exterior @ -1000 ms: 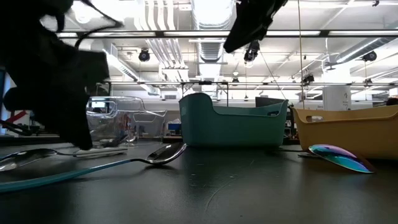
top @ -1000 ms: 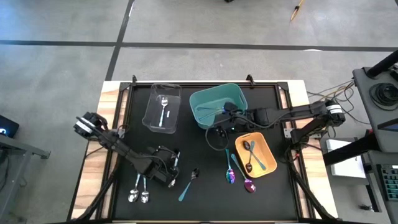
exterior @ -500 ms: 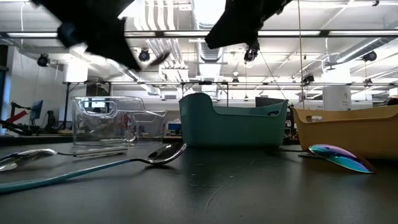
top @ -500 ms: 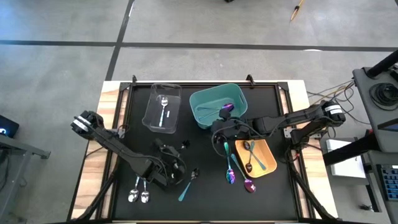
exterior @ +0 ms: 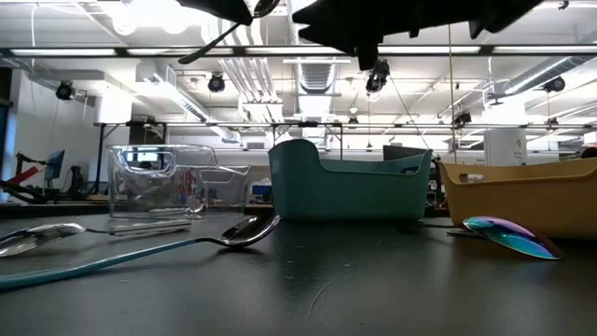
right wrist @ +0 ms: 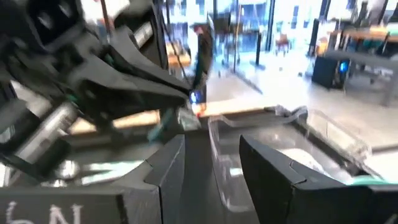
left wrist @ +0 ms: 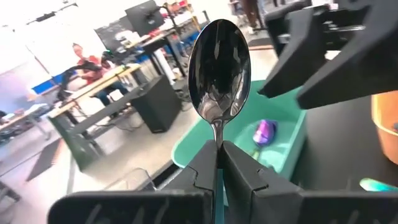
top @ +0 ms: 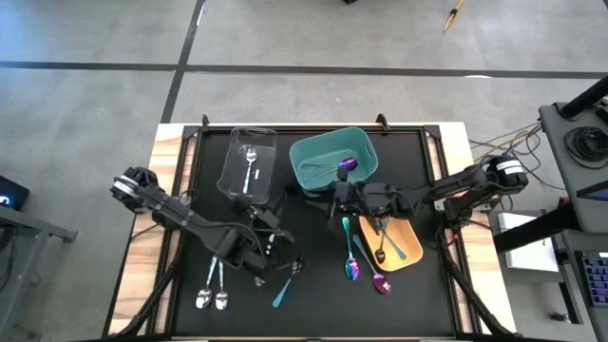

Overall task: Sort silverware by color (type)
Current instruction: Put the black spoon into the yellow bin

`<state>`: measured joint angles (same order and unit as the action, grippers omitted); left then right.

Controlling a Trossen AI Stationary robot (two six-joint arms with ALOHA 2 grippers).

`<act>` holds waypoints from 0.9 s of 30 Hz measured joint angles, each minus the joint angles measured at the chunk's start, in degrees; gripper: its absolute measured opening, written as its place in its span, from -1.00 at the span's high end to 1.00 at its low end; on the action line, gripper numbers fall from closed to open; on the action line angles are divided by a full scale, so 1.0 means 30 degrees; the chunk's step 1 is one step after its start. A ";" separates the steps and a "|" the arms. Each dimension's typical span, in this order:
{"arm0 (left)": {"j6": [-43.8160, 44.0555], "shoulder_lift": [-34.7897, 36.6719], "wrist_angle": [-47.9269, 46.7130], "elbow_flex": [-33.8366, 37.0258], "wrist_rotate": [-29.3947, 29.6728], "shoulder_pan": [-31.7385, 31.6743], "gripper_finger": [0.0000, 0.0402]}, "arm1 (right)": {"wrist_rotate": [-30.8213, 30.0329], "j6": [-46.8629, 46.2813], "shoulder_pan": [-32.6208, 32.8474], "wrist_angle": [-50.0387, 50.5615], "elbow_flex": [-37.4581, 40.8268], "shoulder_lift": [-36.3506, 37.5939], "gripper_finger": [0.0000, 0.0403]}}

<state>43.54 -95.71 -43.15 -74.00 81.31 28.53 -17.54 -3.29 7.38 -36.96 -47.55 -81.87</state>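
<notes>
A black table (top: 427,285) is seen from above, and three bins are set on it, presumably one for each kind of silverware. The teal bin (top: 328,152) sits at about twelve o'clock and already holds a purple spoon (top: 347,165). The clear bin (top: 233,176), at about eleven o'clock, holds one silver spoon (top: 250,163). The orange bin (top: 407,228), at about three o'clock, holds two utensils, one dark and one with a teal handle.

The left gripper (top: 271,233) is held above the middle of the table, just on the six o'clock side of the clear bin. Its fingers are clamped tight on the teal handle of a shiny dark spoon (left wrist: 219,74), which is held bowl upward.

The right gripper (top: 342,198) hangs between the teal bin and the orange bin, with its fingers (right wrist: 273,171) spread and nothing between them, probably ready for the next pick.

Unsorted pieces are left on the table: two silver spoons (top: 212,296) at about seven o'clock, a teal-handled spoon (top: 288,280) at six o'clock, and iridescent spoons (top: 353,261) at about five o'clock, just beside the orange bin.
</notes>
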 joint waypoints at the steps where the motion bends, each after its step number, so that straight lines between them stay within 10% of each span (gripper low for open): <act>1: -0.0007 0.0003 -0.0026 -0.0053 0.0113 -0.0112 1.00 | -0.0007 0.0101 0.0000 -0.0762 0.0242 0.0000 0.28; 27: -0.2080 -0.0440 0.0382 -0.0066 -0.1427 -0.0576 1.00 | -0.0131 -0.1356 -0.0053 -0.2862 0.0611 0.0000 0.28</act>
<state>37.30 -97.04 -42.00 -74.19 77.03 26.80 -17.93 -7.35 7.22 -45.55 -45.71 -81.87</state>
